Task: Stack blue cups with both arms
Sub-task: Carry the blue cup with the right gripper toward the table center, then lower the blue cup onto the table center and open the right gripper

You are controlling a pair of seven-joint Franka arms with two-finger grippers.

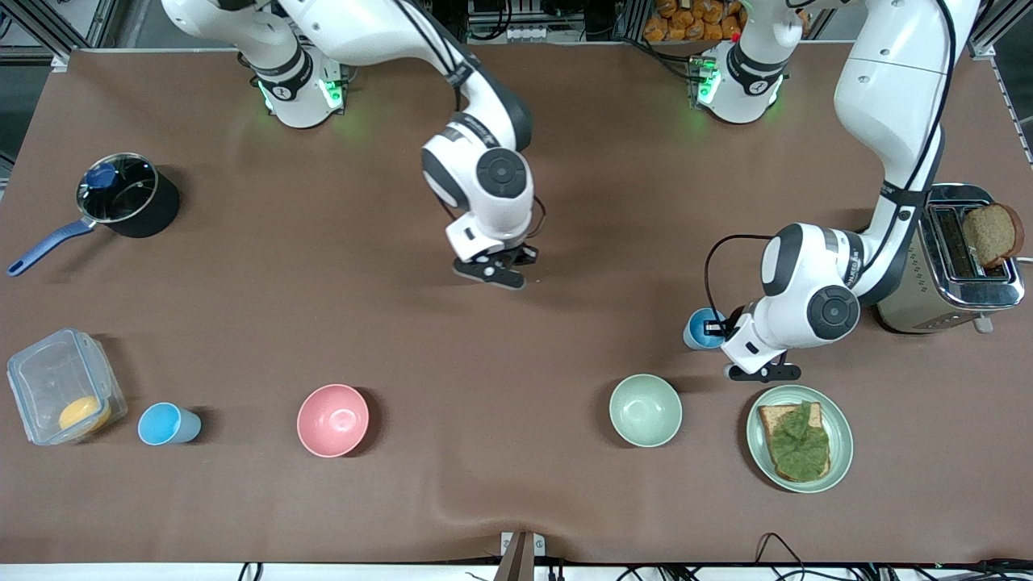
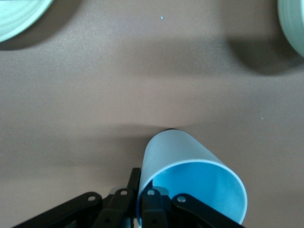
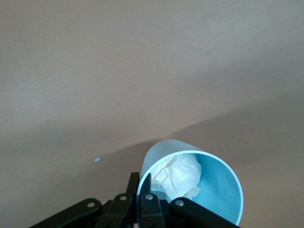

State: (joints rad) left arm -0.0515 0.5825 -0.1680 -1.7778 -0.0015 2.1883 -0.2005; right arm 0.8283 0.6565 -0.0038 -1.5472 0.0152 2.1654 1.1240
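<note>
The brown table (image 1: 565, 161) carries all items. The left arm (image 1: 888, 97) reaches down at its own end of the table; the right arm (image 1: 387, 32) reaches over the table's middle. A steel toaster (image 1: 948, 282) with a bread slice (image 1: 991, 232) in one slot stands at the left arm's end. A black pot (image 1: 129, 198) and, nearer the front camera, a clear container (image 1: 56, 387) stand at the right arm's end. A green plate (image 1: 843, 436) holding toast topped with a green leaf (image 1: 800, 442) lies beside the pale green bowl (image 1: 645, 410); the pink bowl (image 1: 332, 420) sits well apart from both. The left gripper (image 2: 141, 183) is clamped on the rim of the bright-blue cup (image 1: 700, 329), one finger inside and one outside, close by the pale green bowl; whether this cup touches the table cannot be determined. The right gripper (image 3: 139, 183) pinches the rim of the white-filled cup (image 3: 190, 190) in the same manner, over bare table. A loose blue cup (image 1: 168, 424) stands just beside the container.
</note>
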